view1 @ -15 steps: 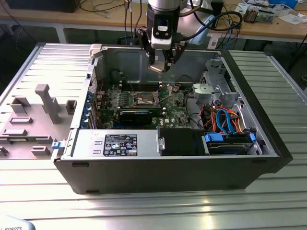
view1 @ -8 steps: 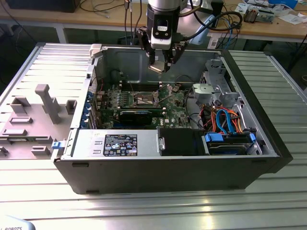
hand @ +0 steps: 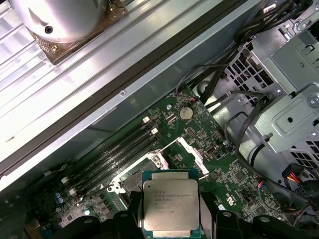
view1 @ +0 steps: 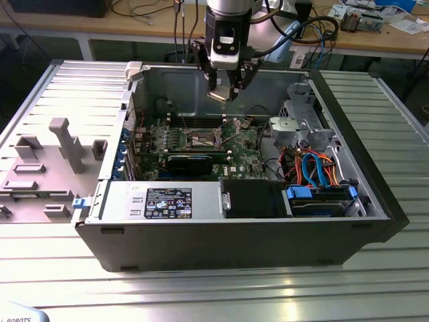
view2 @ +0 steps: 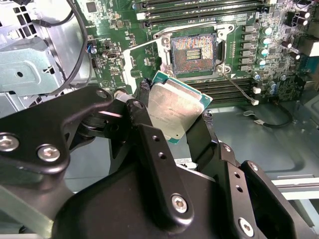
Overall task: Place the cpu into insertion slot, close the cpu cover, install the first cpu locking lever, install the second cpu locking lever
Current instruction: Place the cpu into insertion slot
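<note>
Silver-topped cpu [view2: 174,107] is pinched by its edges between the black fingers [view2: 199,134] of the gripper [view1: 224,90]. It hangs in the air above the green board [hand: 239,174], clear of the slot [view2: 193,50], whose dark centre lies bare inside the open case [view1: 234,241].

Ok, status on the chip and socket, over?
Gripper shut on the chip, hovering above the board. Socket open, empty. Nothing seen blocking the way down.

cpu [view2: 175,110]: smooth matt metal top
</note>
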Robot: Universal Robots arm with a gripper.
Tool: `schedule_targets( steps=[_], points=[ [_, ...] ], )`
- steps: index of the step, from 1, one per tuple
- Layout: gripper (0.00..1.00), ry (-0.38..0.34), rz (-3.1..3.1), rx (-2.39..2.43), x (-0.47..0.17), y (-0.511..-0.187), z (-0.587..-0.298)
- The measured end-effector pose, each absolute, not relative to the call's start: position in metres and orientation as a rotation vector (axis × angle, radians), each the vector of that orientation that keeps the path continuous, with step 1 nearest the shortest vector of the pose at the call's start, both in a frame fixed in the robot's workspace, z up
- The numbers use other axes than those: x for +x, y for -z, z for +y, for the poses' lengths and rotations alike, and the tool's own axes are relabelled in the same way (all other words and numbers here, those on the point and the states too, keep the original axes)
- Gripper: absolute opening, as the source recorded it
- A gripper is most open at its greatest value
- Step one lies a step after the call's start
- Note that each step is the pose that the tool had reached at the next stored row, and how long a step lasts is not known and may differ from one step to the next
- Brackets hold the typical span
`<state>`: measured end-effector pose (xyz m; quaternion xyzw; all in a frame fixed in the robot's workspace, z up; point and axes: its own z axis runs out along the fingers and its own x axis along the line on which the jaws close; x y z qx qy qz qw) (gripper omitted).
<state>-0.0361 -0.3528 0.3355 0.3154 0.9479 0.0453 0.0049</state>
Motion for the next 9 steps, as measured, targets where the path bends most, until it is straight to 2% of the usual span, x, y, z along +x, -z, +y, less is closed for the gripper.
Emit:
schedule_targets(
  steps=[9],
  points=[
    [0.54,-0.142,2.963,1.004,-0.036,-0.3351,-0.3528]
  ],
)
